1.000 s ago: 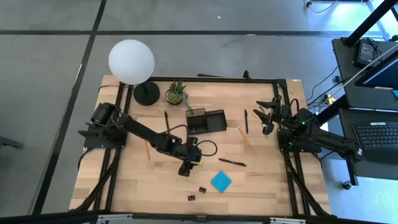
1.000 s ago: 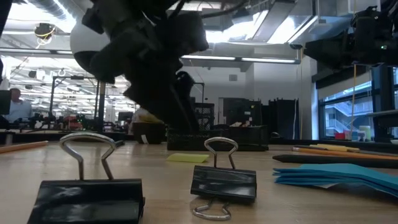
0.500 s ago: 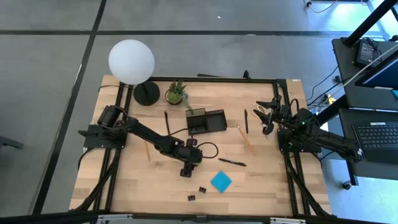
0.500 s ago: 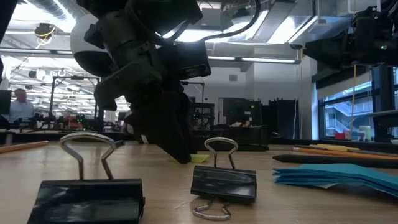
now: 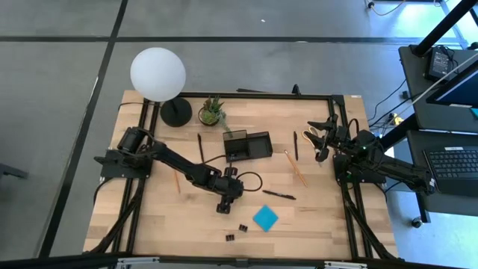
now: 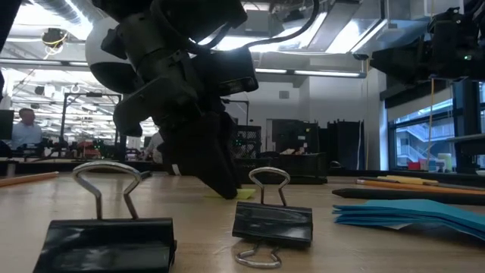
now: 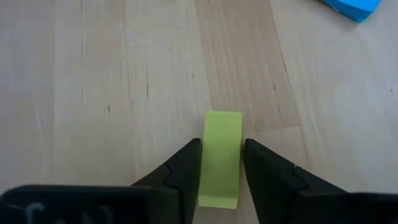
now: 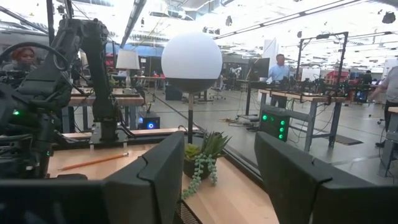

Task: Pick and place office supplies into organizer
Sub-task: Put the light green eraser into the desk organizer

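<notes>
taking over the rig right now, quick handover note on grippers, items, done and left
Left gripper: down on the table mid-front, fingers against both sides of the yellow block, not lifted.
Right gripper: open, waiting raised at the right edge.
Organizer: centre back; contents cannot be told.
Left: pens, pencils, blue sticky notes, clips, all on the table.

An open-plan robotics lab is shown: rows of workbenches point(image 8: 298, 99) under ceiling strip lights point(image 6: 303, 73), metal rigs, standing people point(image 8: 281, 67), and a computer workstation point(image 5: 455, 161) at 3 o'clock.
</notes>
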Controlling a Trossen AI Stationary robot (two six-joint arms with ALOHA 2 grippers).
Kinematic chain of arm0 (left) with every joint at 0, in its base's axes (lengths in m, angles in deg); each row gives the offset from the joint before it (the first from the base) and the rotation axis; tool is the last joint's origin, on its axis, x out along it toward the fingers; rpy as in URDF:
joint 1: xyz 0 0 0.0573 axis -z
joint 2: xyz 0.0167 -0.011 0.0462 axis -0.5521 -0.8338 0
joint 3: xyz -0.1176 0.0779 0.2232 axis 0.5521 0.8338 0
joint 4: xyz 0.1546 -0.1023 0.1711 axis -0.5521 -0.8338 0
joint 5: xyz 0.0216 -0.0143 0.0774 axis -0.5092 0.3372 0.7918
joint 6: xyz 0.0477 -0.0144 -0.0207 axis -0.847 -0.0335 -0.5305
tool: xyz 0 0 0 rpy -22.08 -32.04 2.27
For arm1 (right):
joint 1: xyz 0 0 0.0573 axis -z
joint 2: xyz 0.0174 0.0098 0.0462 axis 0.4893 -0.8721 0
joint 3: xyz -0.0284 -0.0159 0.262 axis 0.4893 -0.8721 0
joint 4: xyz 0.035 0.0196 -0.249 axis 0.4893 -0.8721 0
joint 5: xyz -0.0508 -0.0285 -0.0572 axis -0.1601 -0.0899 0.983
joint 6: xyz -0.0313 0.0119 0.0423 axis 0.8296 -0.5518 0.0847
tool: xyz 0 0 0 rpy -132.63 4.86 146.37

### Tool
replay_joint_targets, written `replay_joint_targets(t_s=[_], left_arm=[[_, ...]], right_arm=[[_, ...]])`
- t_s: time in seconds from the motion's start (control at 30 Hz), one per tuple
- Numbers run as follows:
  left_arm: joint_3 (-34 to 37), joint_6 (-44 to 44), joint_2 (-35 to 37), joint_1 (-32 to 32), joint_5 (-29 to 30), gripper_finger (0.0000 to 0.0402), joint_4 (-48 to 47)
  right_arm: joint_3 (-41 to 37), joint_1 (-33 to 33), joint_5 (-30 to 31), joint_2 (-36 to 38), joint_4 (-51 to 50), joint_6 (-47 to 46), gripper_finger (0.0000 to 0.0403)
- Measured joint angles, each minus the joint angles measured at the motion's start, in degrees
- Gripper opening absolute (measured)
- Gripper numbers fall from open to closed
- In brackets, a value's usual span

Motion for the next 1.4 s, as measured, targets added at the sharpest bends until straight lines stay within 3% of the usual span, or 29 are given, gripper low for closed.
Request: replay_joint_targets(t_s=[0.23,0.57,0.63,0.83,0.93,1.07,1.4], left_arm=[[0.0,0.0,0.0,0.0,0.1,0.0080,-0.1],[-0.7,-0.2,3.4,-0.3,1.2,0.0075,-5.4],[-0.8,-0.2,5.9,-0.3,3.7,0.0072,-5.7],[-0.9,-1.8,13.0,-0.9,19.9,0.0073,-11.6],[-1.0,-2.5,14.7,-2.6,23.9,0.0073,-12.1],[-1.0,-5.9,14.7,-5.6,23.6,0.0073,-11.8],[-1.0,-4.5,13.9,-12.8,20.7,0.0074,-10.8]], right_arm=[[0.0,0.0,0.0,0.0,0.0,0.0,0.0200],[0.0,0.0,0.0,0.0,0.0,0.0,0.0200],[0.0,0.0,0.0,0.0,0.0,0.0,0.0200],[0.0,0.0,0.0,0.0,-0.2,0.1,0.0200],[0.0,0.0,0.0,0.0,-0.1,0.2,0.0200],[0.0,0.0,0.0,0.0,-0.1,0.1,0.0200],[0.0,0.0,0.0,0.0,-0.1,0.4,0.0200]])
